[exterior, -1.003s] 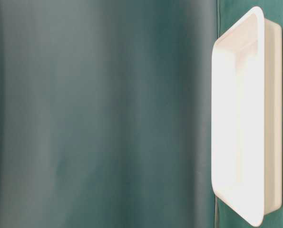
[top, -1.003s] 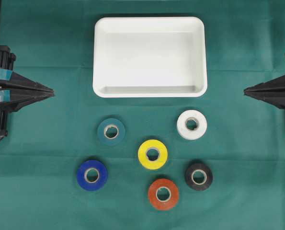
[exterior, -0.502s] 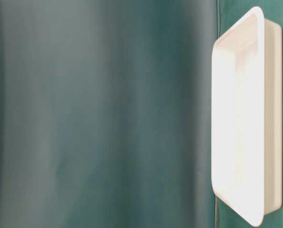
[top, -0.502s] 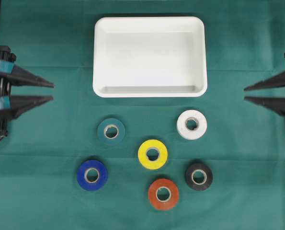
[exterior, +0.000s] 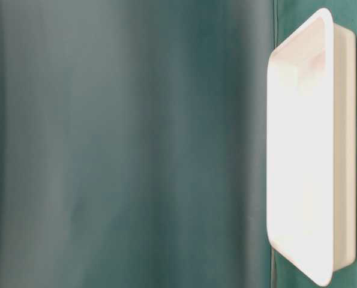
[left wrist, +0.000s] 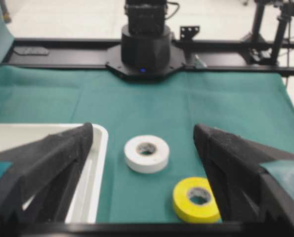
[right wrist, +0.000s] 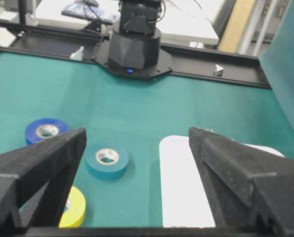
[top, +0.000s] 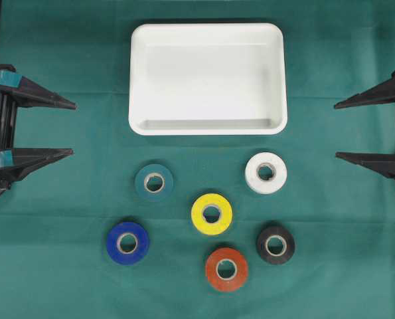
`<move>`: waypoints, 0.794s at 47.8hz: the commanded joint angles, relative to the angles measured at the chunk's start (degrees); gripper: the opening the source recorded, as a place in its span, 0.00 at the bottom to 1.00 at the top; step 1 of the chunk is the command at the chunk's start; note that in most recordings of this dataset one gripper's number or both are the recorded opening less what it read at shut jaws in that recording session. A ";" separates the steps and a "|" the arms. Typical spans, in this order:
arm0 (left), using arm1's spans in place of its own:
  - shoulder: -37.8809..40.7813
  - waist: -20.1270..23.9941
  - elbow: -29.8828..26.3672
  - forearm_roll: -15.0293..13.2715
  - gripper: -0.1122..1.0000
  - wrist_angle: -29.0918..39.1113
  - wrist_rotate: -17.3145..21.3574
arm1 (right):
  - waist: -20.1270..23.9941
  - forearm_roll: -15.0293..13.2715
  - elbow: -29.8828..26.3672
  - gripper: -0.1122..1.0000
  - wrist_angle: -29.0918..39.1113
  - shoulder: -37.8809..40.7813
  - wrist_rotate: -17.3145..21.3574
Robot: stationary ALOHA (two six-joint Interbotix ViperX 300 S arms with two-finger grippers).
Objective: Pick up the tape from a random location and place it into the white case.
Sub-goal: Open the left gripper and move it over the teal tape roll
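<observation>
The white case [top: 139, 80] lies empty at the back middle of the green cloth; the table-level view shows its open inside at a slant. Several tape rolls lie flat in front of it: teal [top: 142, 183], white [top: 278, 174], yellow [top: 198, 214], blue [top: 113, 243], red [top: 212, 269] and black [top: 289, 244]. My left gripper [top: 72, 129] hovers open at the left edge, far from the rolls. My right gripper [top: 336, 131] is open at the right edge. Between the left fingers I see the white roll [left wrist: 137, 163] and the yellow roll [left wrist: 184, 205].
The right wrist view takes in the teal roll [right wrist: 95, 168], the blue roll [right wrist: 33, 137] and the case [right wrist: 181, 187]. The opposite arm's black base [left wrist: 144, 49] stands at the cloth's far end, and a black frame rail [right wrist: 48, 47] borders the cloth.
Both grippers have gone from shut to wide open, without shifting along the table. The rolls and the case lie as before.
</observation>
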 commanded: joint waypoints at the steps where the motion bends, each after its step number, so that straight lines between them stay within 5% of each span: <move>1: 0.62 -0.18 -1.41 -0.09 0.98 -0.26 -0.26 | 0.00 0.18 -1.49 0.91 -0.26 0.44 0.09; 15: 1.23 -3.87 -1.93 -0.09 0.98 -0.18 -0.26 | -0.09 0.09 -1.58 0.91 -0.18 0.44 0.00; 38: 1.85 -3.34 -2.29 -0.09 0.98 0.44 -0.09 | 0.00 0.09 -1.58 0.91 -0.18 0.88 0.00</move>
